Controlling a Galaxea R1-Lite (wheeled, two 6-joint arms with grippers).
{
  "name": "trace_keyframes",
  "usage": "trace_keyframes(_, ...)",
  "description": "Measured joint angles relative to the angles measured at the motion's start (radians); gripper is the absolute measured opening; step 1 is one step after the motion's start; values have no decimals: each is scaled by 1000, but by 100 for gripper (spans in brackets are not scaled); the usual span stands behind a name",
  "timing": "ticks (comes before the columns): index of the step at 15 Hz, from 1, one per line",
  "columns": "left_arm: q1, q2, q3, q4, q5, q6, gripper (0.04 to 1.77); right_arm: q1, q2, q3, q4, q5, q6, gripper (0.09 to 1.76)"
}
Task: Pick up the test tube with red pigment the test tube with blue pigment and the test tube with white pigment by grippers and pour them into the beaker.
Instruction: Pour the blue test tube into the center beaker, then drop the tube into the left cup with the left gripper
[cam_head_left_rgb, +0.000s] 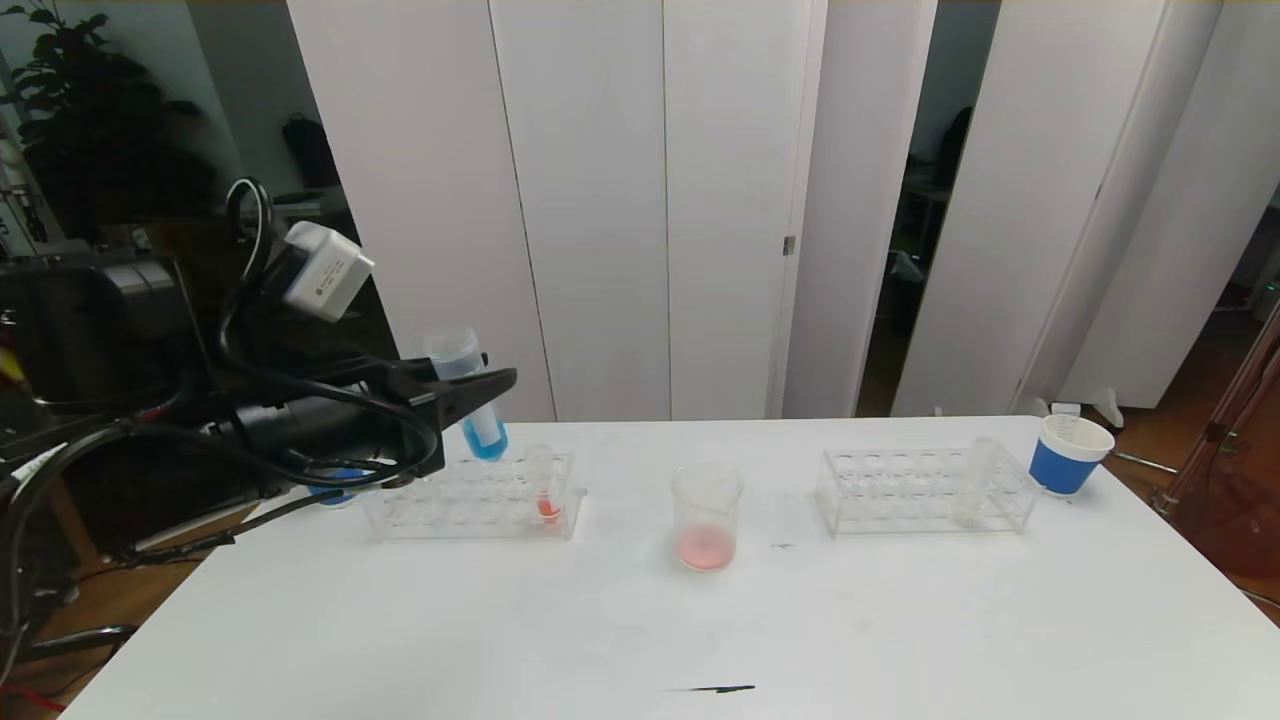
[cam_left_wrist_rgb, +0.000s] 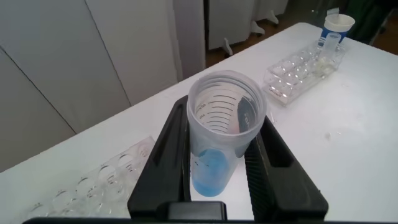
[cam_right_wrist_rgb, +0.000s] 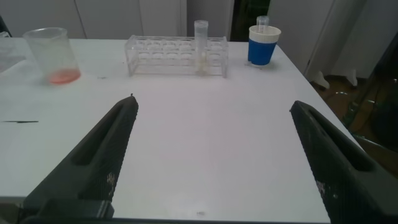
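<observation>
While the left gripper (cam_head_left_rgb: 478, 392) is clamping the test tube with blue pigment (cam_head_left_rgb: 470, 393) between its closed fingers, the tube is hanging tilted above the left tube rack (cam_head_left_rgb: 470, 497). Beyond the right gripper (cam_right_wrist_rgb: 211, 155), whose jaws are standing wide apart and empty, the beaker (cam_right_wrist_rgb: 53, 55) is holding red liquid, and the test tube with white pigment (cam_right_wrist_rgb: 201, 47) is standing in the right tube rack (cam_right_wrist_rgb: 176, 55).

left arm (cam_head_left_rgb: 300, 430): black, tubular housing
cables (cam_head_left_rgb: 240, 330): black, looped loosely over the arm
wrist camera (cam_head_left_rgb: 325, 268): white rounded box, small dark marking
left hand (cam_left_wrist_rgb: 227, 168): two flat black fingers
right hand (cam_right_wrist_rgb: 214, 162): two tapered dark-grey fingers
</observation>
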Motion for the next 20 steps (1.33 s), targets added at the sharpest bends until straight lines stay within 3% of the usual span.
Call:
trace_keyframes(4, -89, 108, -37, -100, 2, 97, 58, 0, 0, 0, 0, 0, 0, 175)
trace_keyframes(9, -137, 257, -160, -126, 4, 177, 58, -1, 0, 0, 0, 0, 0, 175)
trace_keyframes(14, -156, 423, -264, -248, 2, 365, 58, 0, 0, 0, 0, 0, 0, 175)
trace_keyframes(20, -160, 549, -331, -257, -12, 639, 58, 0, 0, 0, 0, 0, 0, 175)
